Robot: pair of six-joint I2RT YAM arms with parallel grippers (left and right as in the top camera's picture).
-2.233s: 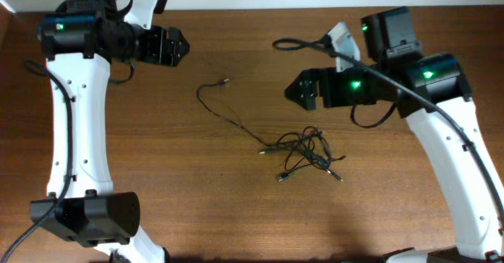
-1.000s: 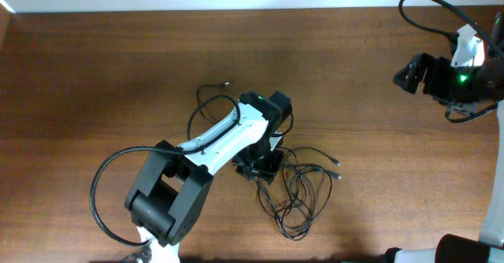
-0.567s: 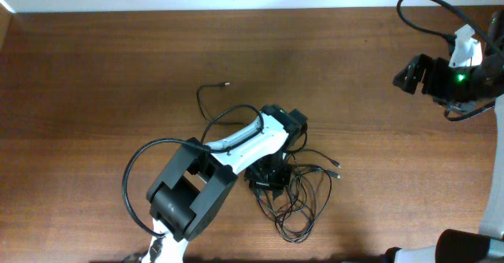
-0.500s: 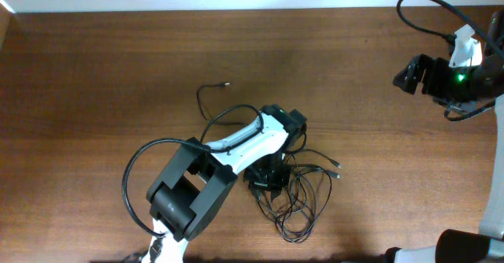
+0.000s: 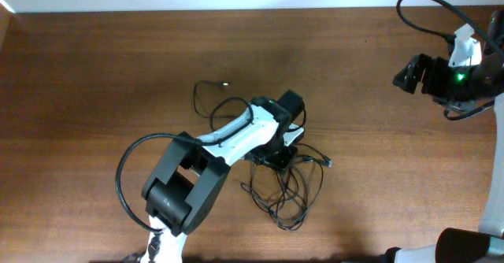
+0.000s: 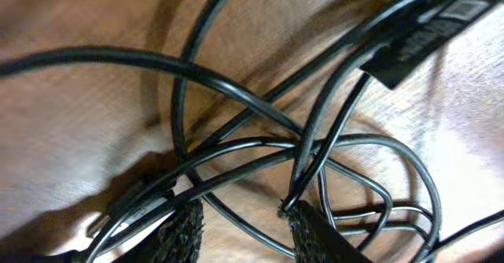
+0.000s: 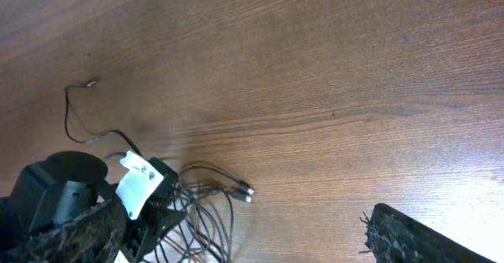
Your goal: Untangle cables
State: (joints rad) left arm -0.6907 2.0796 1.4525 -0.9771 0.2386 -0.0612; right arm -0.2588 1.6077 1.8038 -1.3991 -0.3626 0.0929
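Left tool (image 6: 248,230) is down in the cables (image 5: 290,186), which sit tangled mid-worktop (image 5: 110,66). Its pads are part-way apart with a few strands crossing the gap, and none looks pinched. Right tool (image 5: 402,76) is wide apart, holds nothing and sits well off at the far right.

Suggest isolating one strand before closing, ideally the one running to the free plug (image 5: 224,83). Lift slowly, away from the knot. Clamping several strands likely tightens it. Right tool could pin the bundle.

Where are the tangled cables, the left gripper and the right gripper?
tangled cables (image 6: 303,146), left wrist view, where strands cross
left gripper (image 6: 246,220), left wrist view, between its fingertips
right gripper (image 5: 403,75), overhead view, between its fingertips
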